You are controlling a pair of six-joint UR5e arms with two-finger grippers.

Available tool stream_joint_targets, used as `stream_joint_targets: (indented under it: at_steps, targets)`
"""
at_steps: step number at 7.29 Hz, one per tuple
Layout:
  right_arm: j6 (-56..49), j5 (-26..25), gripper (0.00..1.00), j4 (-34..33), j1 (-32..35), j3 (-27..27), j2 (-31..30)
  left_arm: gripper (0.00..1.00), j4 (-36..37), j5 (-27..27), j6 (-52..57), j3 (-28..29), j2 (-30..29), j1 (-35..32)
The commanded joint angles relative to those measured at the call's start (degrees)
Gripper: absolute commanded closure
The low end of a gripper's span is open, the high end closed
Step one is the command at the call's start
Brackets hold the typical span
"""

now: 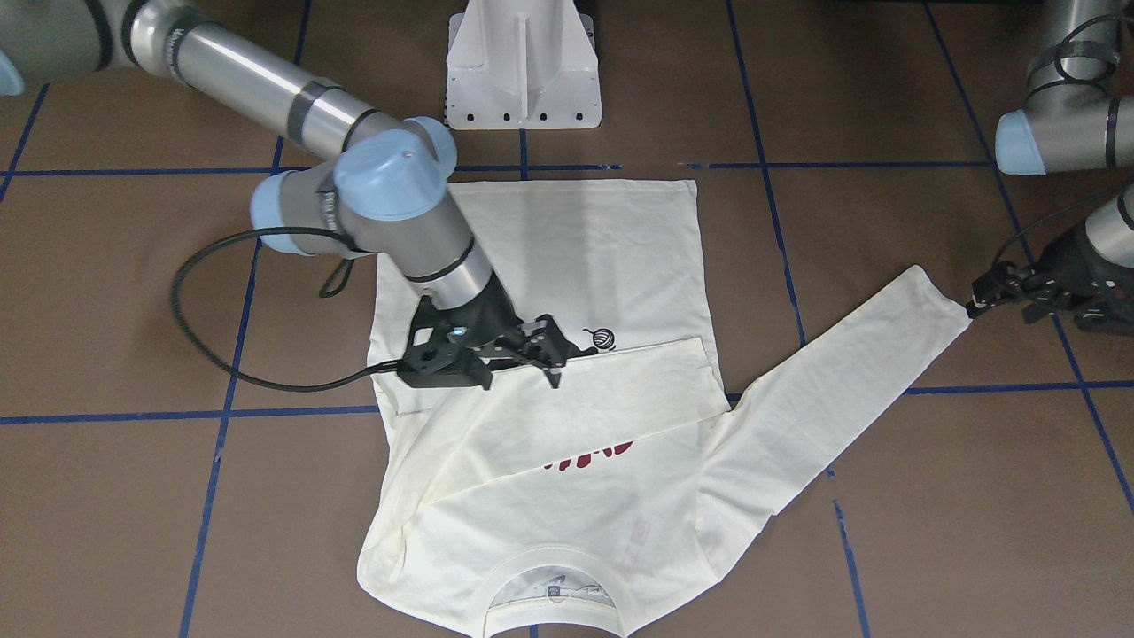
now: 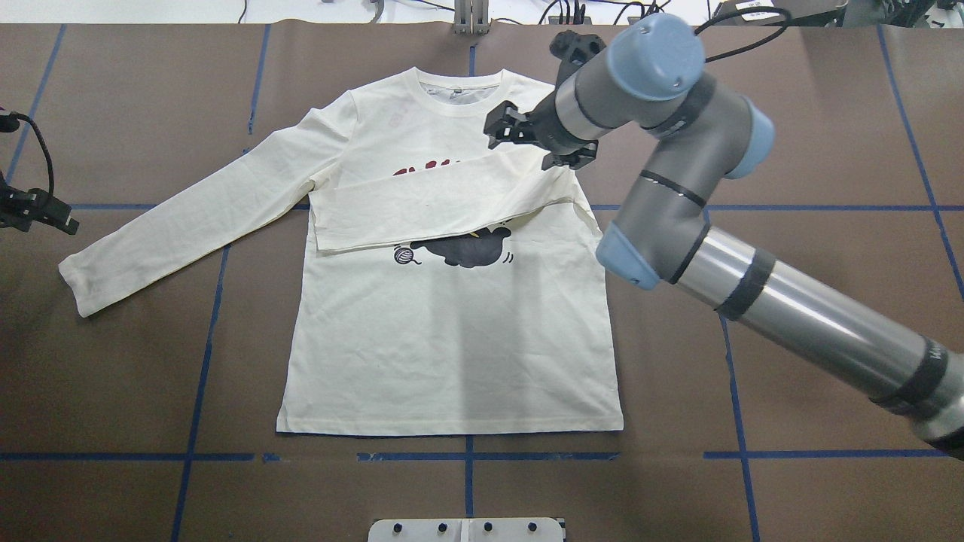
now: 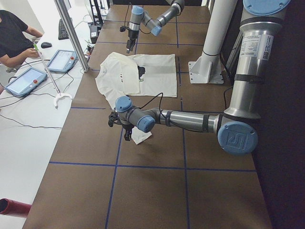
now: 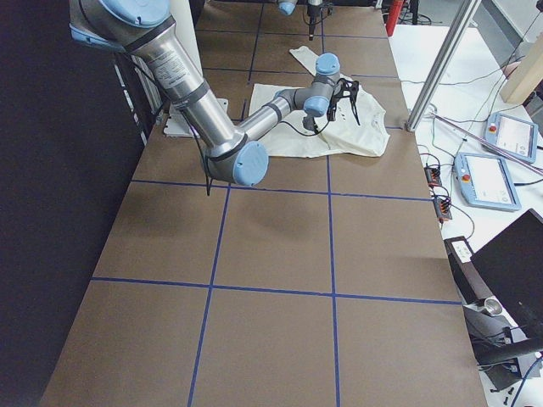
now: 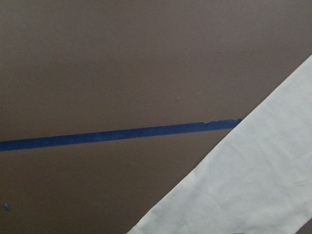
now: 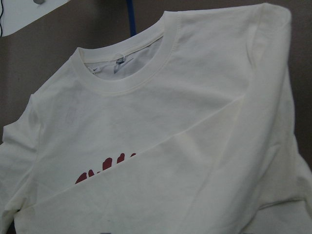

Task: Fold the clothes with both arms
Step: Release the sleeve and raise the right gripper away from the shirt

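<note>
The cream long-sleeved T-shirt (image 2: 452, 339) lies flat, front up, collar at the far side. One sleeve (image 2: 444, 207) is folded across the chest and covers part of the dark-red lettering (image 2: 422, 167) above the black cat (image 2: 471, 248) and yarn ball (image 2: 405, 256). The other sleeve (image 2: 196, 218) lies stretched out toward my left arm. My right gripper (image 2: 520, 132) hovers over the shoulder by the folded sleeve, open and empty. My left gripper (image 1: 974, 303) is at the stretched sleeve's cuff (image 1: 952, 323), looks open, and holds nothing. The left wrist view shows only that sleeve's edge (image 5: 253, 185) on the table.
The white pedestal base (image 1: 523, 66) stands at the robot's side of the table behind the shirt's hem. Blue tape lines (image 2: 467, 456) grid the brown tabletop. In the left side view an operator (image 3: 14, 36) sits with tablets (image 3: 26, 81) past a metal post (image 3: 71, 33).
</note>
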Motion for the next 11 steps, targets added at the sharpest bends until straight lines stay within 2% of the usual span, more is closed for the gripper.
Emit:
stream_joint_targets:
  at_steps: [1,3,8,9,10,11]
  targets:
    - [-3.1,6.2,0.08,0.0,4.5,8.6,-8.6,0.34,-5.3,-0.2,0.2,5.4,0.4,0.5]
    - [-3.3,6.1,0.08,-0.1,4.4,9.2,-9.5,0.38,-8.5,-0.1,0.2,8.6,0.4,0.7]
    - [-3.2,6.1,0.07,-0.3,4.4,10.7,-10.1,0.39,-8.9,-0.3,-0.2,8.3,-0.2,3.0]
    - [-3.1,6.1,0.07,-0.3,4.4,10.8,-10.1,0.42,-9.0,-0.4,-0.3,8.2,-0.2,3.1]
    - [-3.1,6.0,0.07,-0.3,4.4,10.8,-10.1,0.57,-9.0,-0.4,-0.3,8.1,-0.2,3.1]
    - [-3.1,6.0,0.07,-0.3,4.4,10.8,-10.1,1.0,-8.8,-0.5,-0.2,7.9,-0.2,3.1]
